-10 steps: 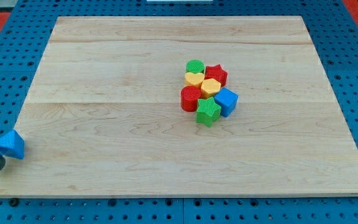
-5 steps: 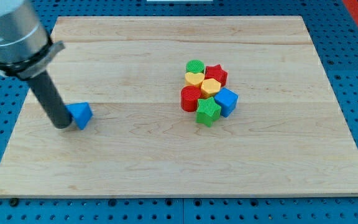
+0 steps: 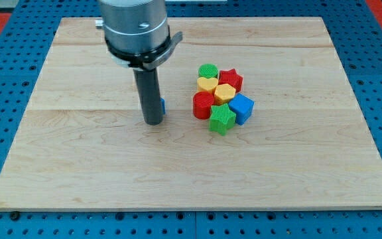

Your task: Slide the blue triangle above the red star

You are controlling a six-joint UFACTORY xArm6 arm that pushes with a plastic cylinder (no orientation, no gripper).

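Observation:
My tip point(image 3: 153, 121) rests on the board left of the block cluster. The blue triangle point(image 3: 162, 105) is almost wholly hidden behind the rod; only a thin blue sliver shows at the rod's right edge. The red star point(image 3: 231, 78) sits at the cluster's upper right, touching the green cylinder point(image 3: 208, 71) and the yellow blocks.
The cluster also holds a yellow heart point(image 3: 207, 84), a yellow hexagon point(image 3: 225, 93), a red cylinder point(image 3: 203, 105), a green star point(image 3: 222, 118) and a blue cube point(image 3: 242, 107). The wooden board point(image 3: 78, 166) lies on a blue pegboard.
My tip and the blue triangle have moved right, from the board's left part to just left of the cluster. The cluster has not moved.

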